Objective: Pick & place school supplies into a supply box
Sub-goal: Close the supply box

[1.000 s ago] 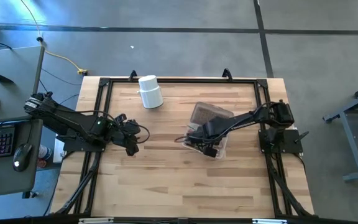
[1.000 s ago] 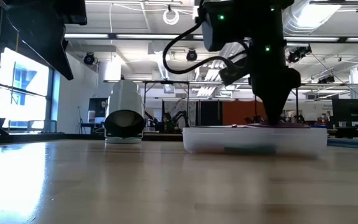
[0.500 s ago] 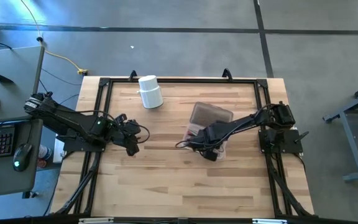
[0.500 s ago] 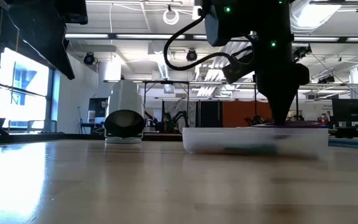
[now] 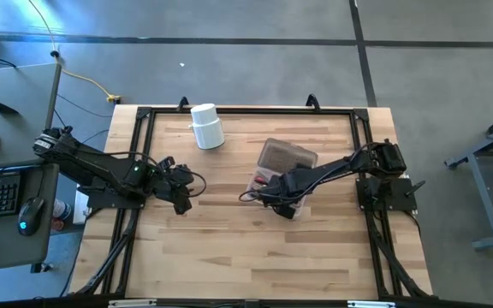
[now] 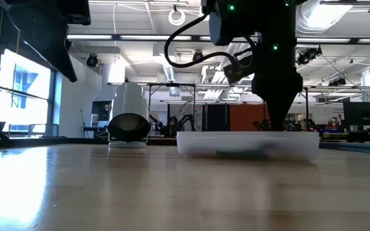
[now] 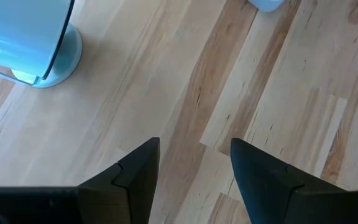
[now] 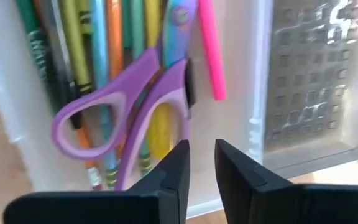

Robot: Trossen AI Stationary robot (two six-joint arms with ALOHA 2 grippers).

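Right gripper [image 8: 199,163] fingers slightly apart, holding nothing, poised directly over the scissors [image 8: 126,106] in the box [image 5: 282,168] at table centre-right. Scissors lie lengthwise among the pencils [image 8: 73,43], along the box's long axis. Left gripper [image 7: 191,163], fingers apart, waits well left, so the right arm is nearer.

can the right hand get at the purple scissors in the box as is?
Probably yes. The right hand hangs just over the clear supply box, slightly open, with the purple scissors lying on top of the pencils, nothing covering them.
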